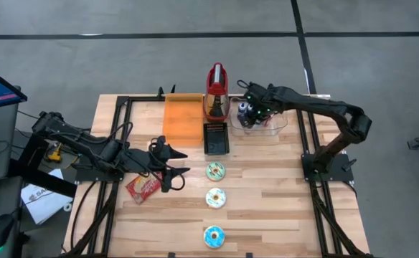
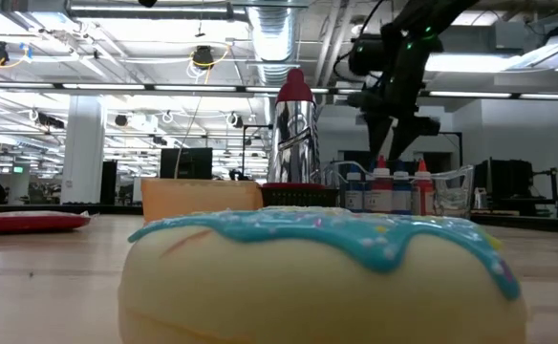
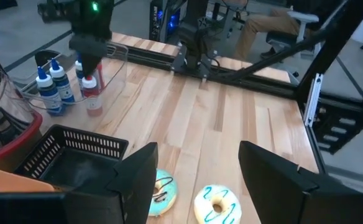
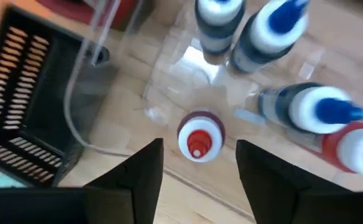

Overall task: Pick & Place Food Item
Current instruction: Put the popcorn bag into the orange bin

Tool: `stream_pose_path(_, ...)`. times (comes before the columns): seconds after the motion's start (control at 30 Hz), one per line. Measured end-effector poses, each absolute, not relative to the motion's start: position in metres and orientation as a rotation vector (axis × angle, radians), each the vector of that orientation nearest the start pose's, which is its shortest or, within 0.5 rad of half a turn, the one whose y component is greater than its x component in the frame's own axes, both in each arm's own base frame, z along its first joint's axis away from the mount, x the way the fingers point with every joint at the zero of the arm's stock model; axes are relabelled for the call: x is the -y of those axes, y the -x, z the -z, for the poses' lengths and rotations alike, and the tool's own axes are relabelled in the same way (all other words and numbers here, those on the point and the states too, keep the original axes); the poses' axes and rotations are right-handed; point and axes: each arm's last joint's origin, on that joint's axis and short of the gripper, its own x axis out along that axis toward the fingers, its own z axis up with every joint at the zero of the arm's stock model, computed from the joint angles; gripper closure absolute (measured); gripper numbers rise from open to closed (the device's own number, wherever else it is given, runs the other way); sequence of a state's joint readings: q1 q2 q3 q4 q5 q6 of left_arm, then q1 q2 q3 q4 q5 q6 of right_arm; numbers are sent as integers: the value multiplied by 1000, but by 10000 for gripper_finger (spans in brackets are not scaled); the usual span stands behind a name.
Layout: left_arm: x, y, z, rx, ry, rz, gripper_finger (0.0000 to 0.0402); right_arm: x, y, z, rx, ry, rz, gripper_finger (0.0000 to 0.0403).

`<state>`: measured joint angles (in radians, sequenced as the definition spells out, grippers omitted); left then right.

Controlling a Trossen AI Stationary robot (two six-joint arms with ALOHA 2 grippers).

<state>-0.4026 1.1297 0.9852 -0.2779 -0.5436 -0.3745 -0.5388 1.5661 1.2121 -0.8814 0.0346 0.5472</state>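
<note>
**A:** Starting at the near edge of the worktop [image 1: 267,215], what lies there?

**B:** A blue donut [image 1: 214,236], then a white-iced one [image 1: 215,198], then a green one [image 1: 215,170], in a line running away from the edge.

**A:** And the packet?

**B:** The packet [image 1: 143,188] lies flat on the wood left of the donuts, partly under the left arm. The left end effector [image 1: 179,160] hangs just beside it toward the donuts, fingers spread, nothing between them.

**A:** Farther back?

**B:** A black basket [image 1: 216,137] with an orange board [image 1: 183,118] on its left. Behind the basket stands a red-topped metal appliance [image 1: 217,92].

**A:** The right arm?

**B:** The right end effector [image 4: 198,163] is over a clear tub [image 1: 263,123] at the far side, right of the basket. Its fingers stand apart above a red-capped bottle [image 4: 198,138], not touching it. Blue-capped bottles [image 4: 312,112] stand in the tub too.
</note>
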Motion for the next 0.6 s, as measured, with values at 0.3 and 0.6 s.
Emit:
stream_pose_path(0.3, 82, -219, -310, -580, 138, -117, 178, 123, -228, -312, -818, -721, 738, 212)
stream_pose_path(0.6, 71, -173, -275, -1138, 422, -408, 153, 61, -205, -369, -495, -743, 560, 226)
